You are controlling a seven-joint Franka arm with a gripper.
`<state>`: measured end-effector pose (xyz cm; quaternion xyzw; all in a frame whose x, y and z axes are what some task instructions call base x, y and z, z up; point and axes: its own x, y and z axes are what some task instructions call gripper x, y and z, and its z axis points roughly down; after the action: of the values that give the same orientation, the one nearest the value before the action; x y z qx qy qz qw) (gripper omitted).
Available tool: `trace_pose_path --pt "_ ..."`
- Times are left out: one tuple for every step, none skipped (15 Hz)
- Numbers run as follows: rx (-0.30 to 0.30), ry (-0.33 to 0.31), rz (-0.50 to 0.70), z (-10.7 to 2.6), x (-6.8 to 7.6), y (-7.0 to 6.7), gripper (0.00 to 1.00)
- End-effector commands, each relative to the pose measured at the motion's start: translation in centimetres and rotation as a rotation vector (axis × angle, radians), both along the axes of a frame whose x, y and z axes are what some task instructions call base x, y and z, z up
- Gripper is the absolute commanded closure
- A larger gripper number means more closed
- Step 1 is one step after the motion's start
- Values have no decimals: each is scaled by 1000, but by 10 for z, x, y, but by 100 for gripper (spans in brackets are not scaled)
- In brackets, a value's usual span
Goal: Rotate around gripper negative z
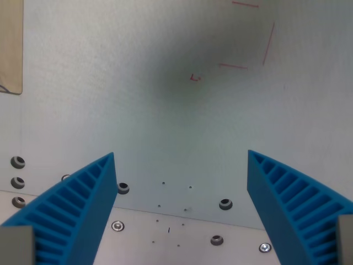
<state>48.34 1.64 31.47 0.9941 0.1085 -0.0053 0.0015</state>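
My gripper (181, 157) is open and empty. Its two blue ribbed fingers rise from the bottom corners of the wrist view, the left finger (77, 207) and the right finger (292, 204), wide apart with nothing between them. Below them lies a pale grey-white table surface (138, 83). Thin red pen lines (251, 36) form a partial rectangle at the upper right, with a small red mark (194, 78) beside it.
A tan wooden piece (10, 44) sits at the wrist view's top left edge. A lighter metal plate (182, 237) with several bolts and screw holes runs along the bottom, such as one bolt (225, 204). More bolts (18, 162) line the left edge.
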Motion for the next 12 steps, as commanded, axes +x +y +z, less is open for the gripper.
trace_pose_path --pt "0 -4 12 2 0 0 0" --pt "0 -4 24 2 0 0 0" --pt "0 -4 36 2 0 0 0" --pt "1 -4 47 2 0 0 0" --pt "1 -4 59 2 0 0 0" --pt "1 -4 71 2 0 0 0" --pt "1 -4 82 2 0 0 0" --pt "1 -4 94 2 0 0 0" --pt "1 -4 106 2 0 0 0" --pt "1 -4 117 2 0 0 0" --pt "1 -4 129 2 0 0 0" --pt "1 -4 141 2 0 0 0"
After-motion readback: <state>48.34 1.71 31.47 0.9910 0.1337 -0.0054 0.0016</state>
